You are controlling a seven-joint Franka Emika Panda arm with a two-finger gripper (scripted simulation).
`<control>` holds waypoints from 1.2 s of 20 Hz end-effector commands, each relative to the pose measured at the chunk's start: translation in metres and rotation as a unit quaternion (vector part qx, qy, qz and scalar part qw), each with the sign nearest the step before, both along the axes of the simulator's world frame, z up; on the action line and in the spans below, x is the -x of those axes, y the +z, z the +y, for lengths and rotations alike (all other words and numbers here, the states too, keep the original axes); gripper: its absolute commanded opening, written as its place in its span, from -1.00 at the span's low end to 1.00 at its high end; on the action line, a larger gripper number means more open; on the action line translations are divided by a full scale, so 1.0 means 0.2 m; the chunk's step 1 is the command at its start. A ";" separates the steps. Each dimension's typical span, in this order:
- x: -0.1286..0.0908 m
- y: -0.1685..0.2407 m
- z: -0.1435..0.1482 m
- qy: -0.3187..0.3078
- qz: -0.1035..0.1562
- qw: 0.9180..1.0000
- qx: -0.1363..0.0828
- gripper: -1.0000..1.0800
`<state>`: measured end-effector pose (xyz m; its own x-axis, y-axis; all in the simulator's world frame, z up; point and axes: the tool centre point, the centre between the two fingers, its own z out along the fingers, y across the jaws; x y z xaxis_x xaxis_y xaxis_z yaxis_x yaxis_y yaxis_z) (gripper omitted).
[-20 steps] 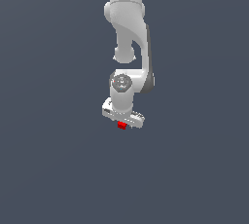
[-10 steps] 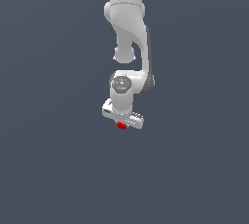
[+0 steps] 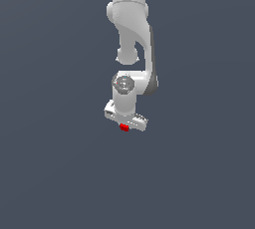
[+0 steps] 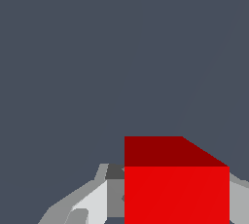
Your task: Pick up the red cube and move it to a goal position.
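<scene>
The red cube [image 3: 124,128] sits between the fingers of the gripper [image 3: 125,125], which is clamped on it; in the exterior view it peeks out at about six o'clock below the white hand. The wrist view shows the red cube [image 4: 176,189] filling the space between pale finger [image 4: 92,201] surfaces on either side, pressed against two opposite faces.

Whether the cube is lifted clear of the grey floor [image 3: 55,173] cannot be told from either view, as no shadow or contact line shows. No goal marker is visible.

By its look, the cube should be rigid and light, with flat plain faces that give the pads a square seat. Its smoothness and small size are the risk: a grip near an edge could let it twist out, so holding it mid-face seems best.
</scene>
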<state>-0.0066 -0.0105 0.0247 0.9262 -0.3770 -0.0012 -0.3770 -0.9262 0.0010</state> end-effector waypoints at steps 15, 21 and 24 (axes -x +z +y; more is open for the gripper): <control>0.15 0.49 -0.08 0.000 -0.001 1.000 -0.001 -1.00; 0.23 0.77 -0.13 0.000 -0.001 1.000 -0.001 -1.00; 0.27 0.89 -0.15 0.000 -0.001 1.000 -0.001 -1.00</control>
<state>-0.0561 -0.0381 0.1911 0.9259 -0.3778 0.0000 -0.3778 -0.9259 -0.0008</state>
